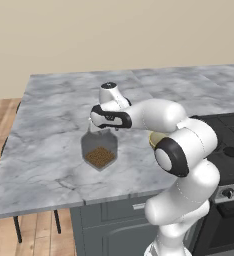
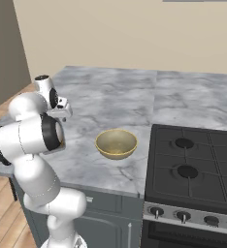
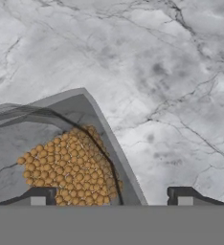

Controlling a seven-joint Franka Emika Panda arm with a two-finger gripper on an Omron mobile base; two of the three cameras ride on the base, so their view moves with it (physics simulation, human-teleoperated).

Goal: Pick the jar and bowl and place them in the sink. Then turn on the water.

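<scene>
1. The left base view shows the jar (image 1: 99, 151) standing on the grey marble desk (image 1: 54, 115), its brown granules heaped at the bottom behind clear faceted walls. The arm's hand hangs right above it, so the jar's top is covered and its lid cannot be made out.
2. The right base view shows the bowl (image 2: 116, 143) instead: it sits upright on the desk (image 2: 110, 97), just left of the black stove (image 2: 193, 169) and to the right of the arm. In the left base view the arm hides most of the bowl; a small yellowish edge of it (image 1: 156, 138) peeks out beside the elbow.
3. In the right base view the arm's own links cover the jar, and the pincer's tips are hidden too.
4. The hand view looks down from close up: the jar (image 3: 61, 153) takes up the lower left, with the granules seen through the glass and one angled wall running down toward the middle of the bottom edge.
5. The pincer (image 3: 111, 196) stands spread, its two dark tips far apart at the bottom of the hand view.
6. The jar lies off-centre between the tips: the left tip overlaps the jar's body, while the right tip stands over bare marble, apart from the glass. Neither tip can be seen pressing on the jar.
7. The jar rests on the desk, in front of the robot and left of the bowl.
</scene>
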